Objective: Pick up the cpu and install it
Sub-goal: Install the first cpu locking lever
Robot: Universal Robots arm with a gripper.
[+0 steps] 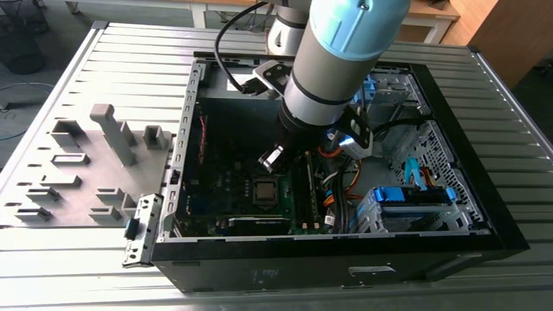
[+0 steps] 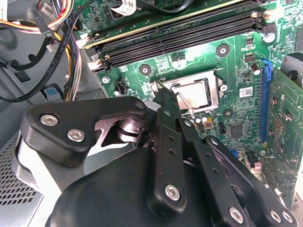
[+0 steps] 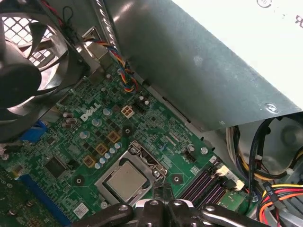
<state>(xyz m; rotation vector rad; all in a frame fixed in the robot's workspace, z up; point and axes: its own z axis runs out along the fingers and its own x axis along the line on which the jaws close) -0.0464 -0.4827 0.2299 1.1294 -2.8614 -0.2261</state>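
Ribbed grey metal bench (image 1: 129,65) carries the work, with an office floor and wooden furniture behind. Reading across the exterior view from its left: a grey fixture plate (image 1: 78,168) with upright pegs and pockets lies at about 9 o'clock; the open black computer case (image 1: 484,194) sits at centre; blue drive caddies (image 1: 410,194) stand toward 4 o'clock.

Inside the case lies the green motherboard (image 3: 80,142). The cpu (image 3: 126,180) — small, flat, square, silver-grey top — already rests within the socket frame (image 3: 142,158), level with it as far as can be judged; in the exterior view it shows at about 6 o'clock from the arm's end (image 1: 263,188).

Handling assessment: a light, rigid part with a smooth metal lid, likely slippery under hard pads. The underside contacts and the socket beneath should be taken as fragile — no sliding, no tilt. Opposite bare edges appear the only sound place to grip.

Claw (image 2: 166,96): in the second wrist view its fingertips (image 2: 162,92) are drawn together to a point just beside the socket frame's corner, with nothing between them. Whether the tips touch the frame or lever cannot be determined. In the first wrist view the claw (image 3: 163,189) stands just beside the socket, apart from the cpu.
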